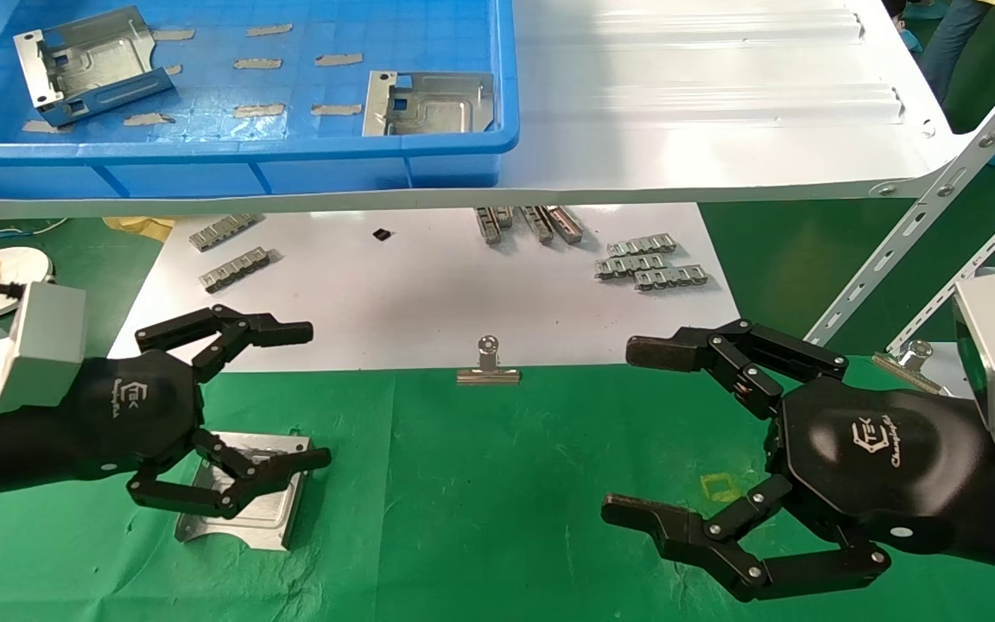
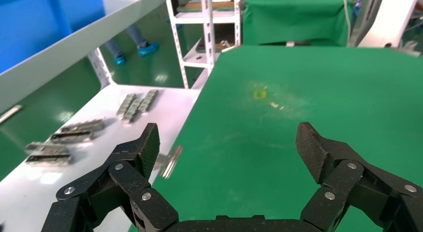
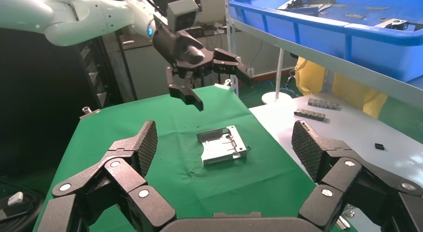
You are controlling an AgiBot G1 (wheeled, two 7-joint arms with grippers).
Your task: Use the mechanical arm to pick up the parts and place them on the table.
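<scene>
**One bracket on the green cloth under an open left claw; two more in the bin**

From the head camera, you have the left gripper [image 1: 290, 393] spread wide and holding nothing. Its upper fingers reach over the edge of the white sheet [image 1: 428, 294], and its lower fingers hang over a silver bracket [image 1: 243, 501] lying flat on the green table [image 1: 497, 518]. From this view you cannot tell whether those lower fingers touch the part. Your right gripper [image 1: 636, 432] is also wide open and empty, above bare cloth, with a small yellow square mark [image 1: 719, 488] just beside its lower fingers. A binder clip [image 1: 488, 367] sits between the two claws on the seam of sheet and cloth. Beyond both claws, on the white shelf [image 1: 722, 104], the blue bin [image 1: 290, 164] holds two more brackets: one tilted at its far left [image 1: 91, 65], one against its near wall [image 1: 428, 104]. Ridged metal strips [image 1: 649, 263] lie on the sheet under the shelf.

From the left wrist camera, you look out between the spread black fingertips [image 2: 147, 144] at green cloth, the binder clip [image 2: 169, 162] just off one fingertip, and strips [image 2: 134, 105] farther out on the sheet.

From the right wrist camera, your own fingers [image 3: 144, 142] frame the scene, wide apart. Ahead of them the bracket [image 3: 222, 144] rests flat on the cloth, and the left gripper [image 3: 209, 77] is in the air above it, open, clearly apart from the part. The blue bin [image 3: 319, 27] stands up on the shelf to one side.
</scene>
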